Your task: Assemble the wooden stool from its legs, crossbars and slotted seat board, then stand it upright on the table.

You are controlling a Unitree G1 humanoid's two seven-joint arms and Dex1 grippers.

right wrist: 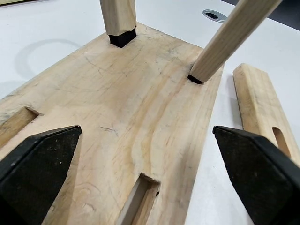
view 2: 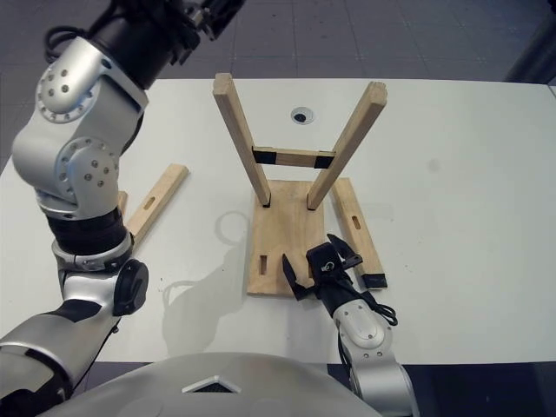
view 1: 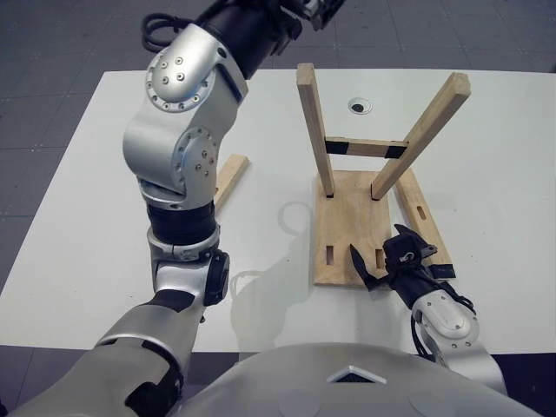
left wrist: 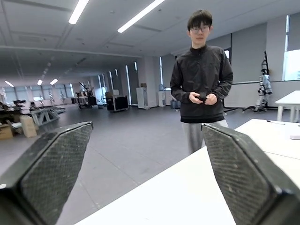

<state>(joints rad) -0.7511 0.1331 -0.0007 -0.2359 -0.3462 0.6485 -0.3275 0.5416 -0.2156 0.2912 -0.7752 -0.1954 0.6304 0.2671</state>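
The slotted seat board (view 1: 346,228) lies flat on the white table (view 1: 87,217). Two legs (view 1: 314,130) (view 1: 421,135) stand in its far slots, leaning apart and joined by a crossbar (view 1: 365,148). Two near slots (right wrist: 138,199) are empty. One loose leg (view 1: 423,217) lies along the board's right side; another (view 2: 156,201) lies left, behind my left arm. My right gripper (view 1: 387,261) hovers open over the board's near right corner, fingers (right wrist: 37,159) spread wide. My left gripper (left wrist: 145,178) is raised high past the table's far left, open and holding nothing.
A round cable hole (view 1: 359,106) sits in the table beyond the standing legs. My left arm's elbow (view 1: 178,130) towers over the table's left half. Bare table lies at the far right and the front left.
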